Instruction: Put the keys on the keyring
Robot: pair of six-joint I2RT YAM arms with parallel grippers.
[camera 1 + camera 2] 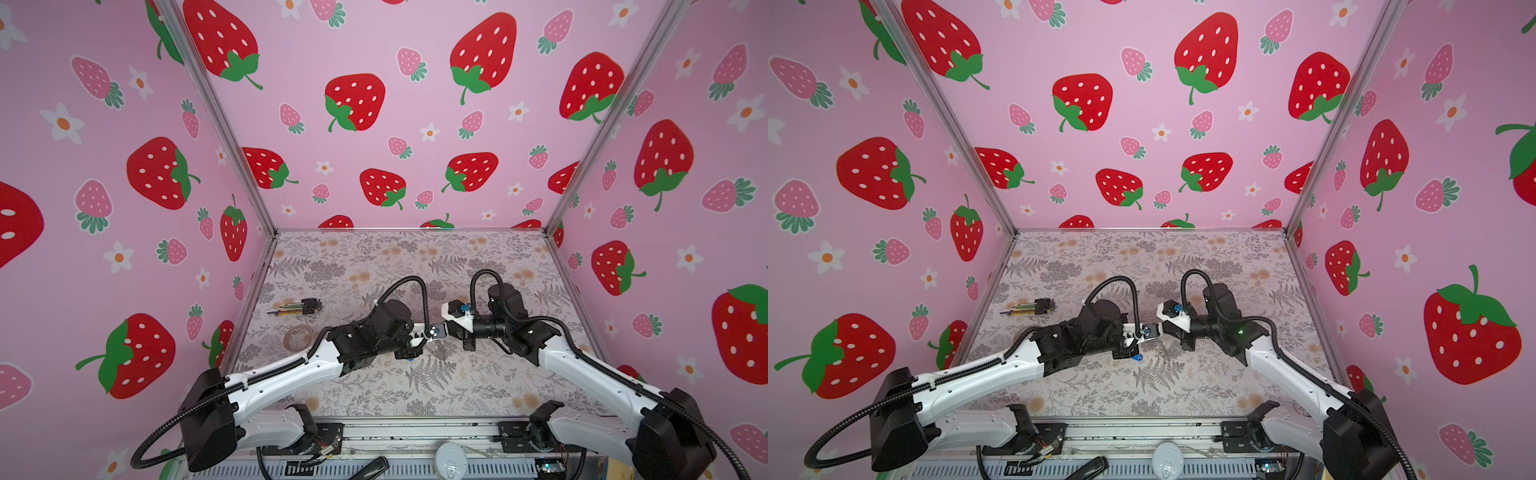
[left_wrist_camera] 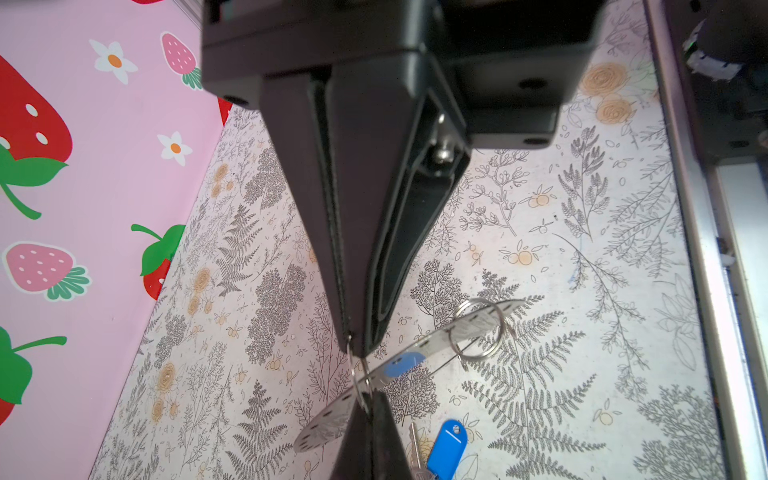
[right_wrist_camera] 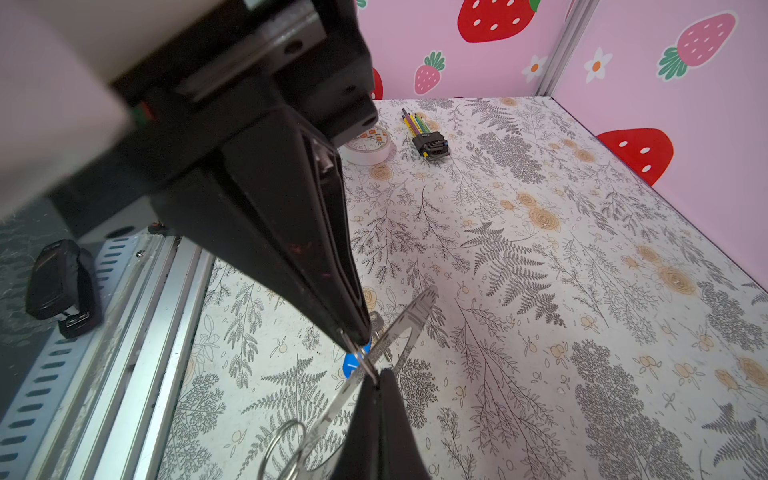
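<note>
- The left gripper [image 2: 356,347] and right gripper [image 3: 355,338], both clamped, meet tip to tip on a thin wire loop [image 2: 354,370] at the keyring [image 2: 328,422], which is held tilted above the table [image 2: 540,232].
- The key [image 2: 446,444] lies loose on the table below.
- It is probably light, stiff and slippery; its blue head is the best place to grip.
- There is open table all round.

Bright even light, soft shadows, fisheye edges

Both top views looked down from high at six o'clock toward twelve, sharing the whole table [image 1: 415,257]. Left wrist camera, in close, faced three o'clock, right wrist camera nine; both caught the keyring [image 2: 478,324].
</note>
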